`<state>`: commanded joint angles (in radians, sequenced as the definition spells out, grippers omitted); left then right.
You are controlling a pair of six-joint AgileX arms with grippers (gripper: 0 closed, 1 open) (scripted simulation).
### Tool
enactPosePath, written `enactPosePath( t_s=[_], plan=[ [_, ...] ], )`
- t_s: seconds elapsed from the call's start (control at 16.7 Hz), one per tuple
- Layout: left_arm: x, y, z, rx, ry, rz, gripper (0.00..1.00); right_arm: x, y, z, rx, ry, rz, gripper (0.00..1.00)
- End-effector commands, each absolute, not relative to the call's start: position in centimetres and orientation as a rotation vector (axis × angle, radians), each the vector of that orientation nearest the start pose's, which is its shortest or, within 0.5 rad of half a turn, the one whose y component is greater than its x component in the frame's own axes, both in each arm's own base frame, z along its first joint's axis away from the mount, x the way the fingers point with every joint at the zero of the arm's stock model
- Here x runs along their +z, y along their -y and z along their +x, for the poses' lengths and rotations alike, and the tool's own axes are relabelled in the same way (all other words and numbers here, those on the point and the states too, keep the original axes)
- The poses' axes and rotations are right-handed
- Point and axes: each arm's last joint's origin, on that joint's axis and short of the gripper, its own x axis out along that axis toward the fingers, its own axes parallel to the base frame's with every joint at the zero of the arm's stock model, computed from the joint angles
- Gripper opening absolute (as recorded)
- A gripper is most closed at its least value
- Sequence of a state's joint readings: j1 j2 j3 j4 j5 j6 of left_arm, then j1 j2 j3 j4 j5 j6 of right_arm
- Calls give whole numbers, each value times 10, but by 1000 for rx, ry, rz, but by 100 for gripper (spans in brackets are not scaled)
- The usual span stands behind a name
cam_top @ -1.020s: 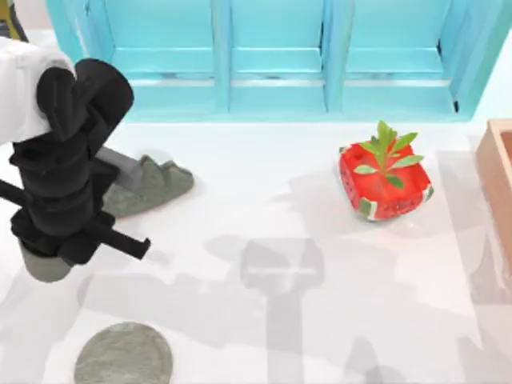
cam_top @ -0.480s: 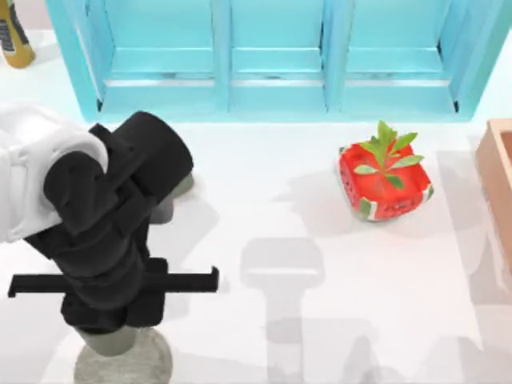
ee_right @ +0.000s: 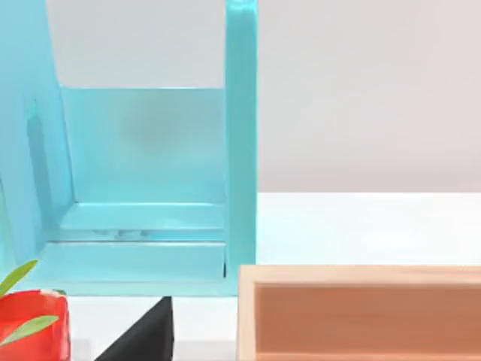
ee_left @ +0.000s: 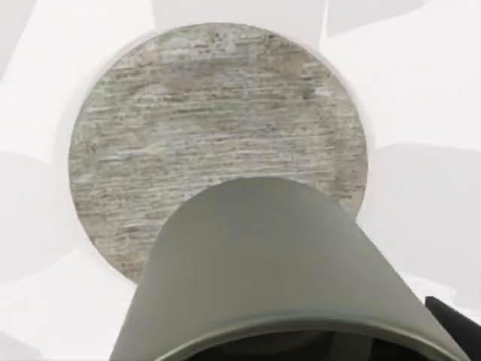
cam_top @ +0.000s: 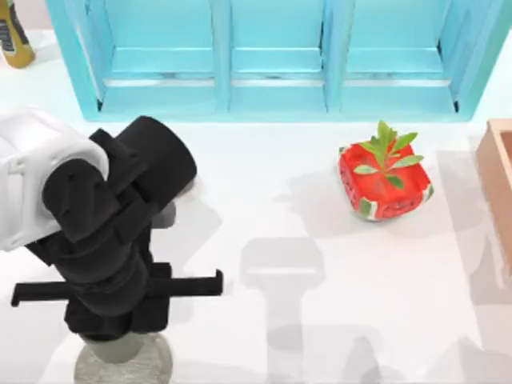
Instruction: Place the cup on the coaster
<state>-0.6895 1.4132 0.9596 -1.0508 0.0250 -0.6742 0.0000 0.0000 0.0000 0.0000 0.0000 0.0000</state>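
My left gripper (cam_top: pixel 117 324) is shut on the grey-green cup (cam_top: pixel 112 350) and holds it upright at the table's front left. The cup's base pokes out below the black gripper body, over the far part of the coaster (cam_top: pixel 152 370). The coaster is a flat round grey stone-like disc on the table. In the left wrist view the cup (ee_left: pixel 278 271) fills the near part of the picture, and the coaster (ee_left: pixel 203 113) lies beyond it. Whether the cup touches the disc cannot be told. My right gripper (ee_right: pixel 143 342) is parked off to the right.
A turquoise shelf unit (cam_top: pixel 272 56) runs along the back. The red watermelon pot (cam_top: pixel 384 182) with a green plant stands right of centre. A wooden box (cam_top: pixel 500 180) sits at the right edge and a yellow bottle (cam_top: pixel 12 36) at the back left.
My left arm has carried the cup from the left side forward to above the coaster. In the last half second it barely shifted, settling slightly nearer the front.
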Motion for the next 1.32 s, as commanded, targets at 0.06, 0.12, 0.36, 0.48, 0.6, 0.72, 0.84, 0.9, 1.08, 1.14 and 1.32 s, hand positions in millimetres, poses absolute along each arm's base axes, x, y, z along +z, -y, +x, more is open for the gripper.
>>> enactPosePath(
  t_s=[0.06,0.12,0.36,0.48,0.6,0.72,0.84,0.9,1.08,1.14,1.32],
  plan=[
    [206,151,184,-62,-1535,-34,0,160,1,106,0,0,0,100],
    [201,151,184,-62,-1534,-34,0,160,1,106,0,0,0,100],
    [171,149,185,-63,-1534,-34,0,160,1,106,0,0,0,100],
    [156,147,185,-64,-1534,-34,0,160,1,106,0,0,0,100],
    [146,145,184,-65,-1534,-34,0,160,1,106,0,0,0,100],
    [144,145,184,-65,-1535,-33,0,160,1,106,0,0,0,100],
    [144,145,184,-65,-1535,-33,0,160,1,106,0,0,0,100],
    [144,145,184,-65,-1535,-33,8,160,1,106,0,0,0,100],
    [144,145,184,-65,-1535,-33,30,160,1,106,0,0,0,100],
    [144,145,184,-65,-1535,-33,38,160,1,106,0,0,0,100],
    [144,145,184,-65,-1535,-33,60,160,1,106,0,0,0,100]
  ],
)
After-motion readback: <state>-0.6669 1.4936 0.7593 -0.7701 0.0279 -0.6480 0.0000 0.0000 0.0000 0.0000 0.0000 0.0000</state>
